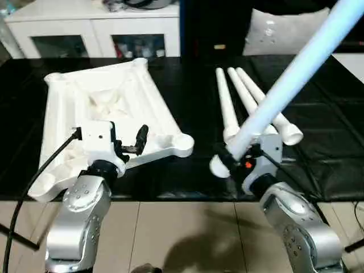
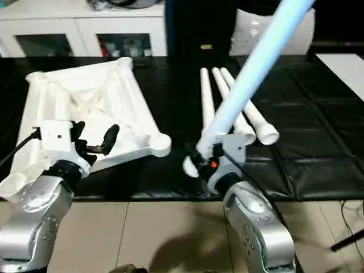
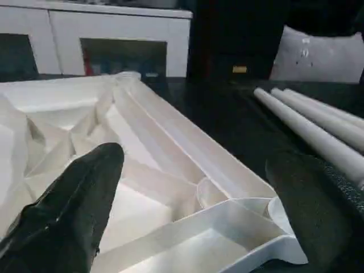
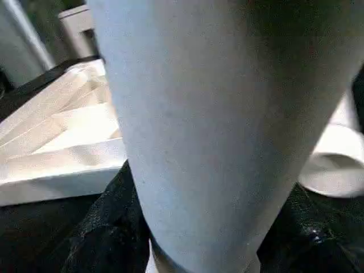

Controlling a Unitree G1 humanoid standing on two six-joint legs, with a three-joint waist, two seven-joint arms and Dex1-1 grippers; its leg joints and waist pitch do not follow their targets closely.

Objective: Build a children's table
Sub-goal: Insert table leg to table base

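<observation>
The children's table top (image 1: 114,96) lies upside down on the left of the black padded surface, ribs up, with a round corner socket (image 1: 183,142) at its near right corner. My left gripper (image 1: 129,139) hovers open over the top's near edge, and its fingers (image 3: 62,216) hold nothing. My right gripper (image 1: 242,156) is shut on one white leg (image 1: 296,74) near its flared end (image 1: 219,166). The leg slants up and away to the right, and it also shows close up (image 4: 199,125). Three more legs (image 1: 244,96) lie side by side on the surface just beyond the right gripper.
A white cabinet (image 1: 91,28) stands behind the surface, with a grey cushion (image 1: 284,31) at the back right. The surface's front edge (image 1: 182,196) runs just ahead of my forearms, above a tiled floor. A black cable (image 1: 23,193) trails from my left wrist.
</observation>
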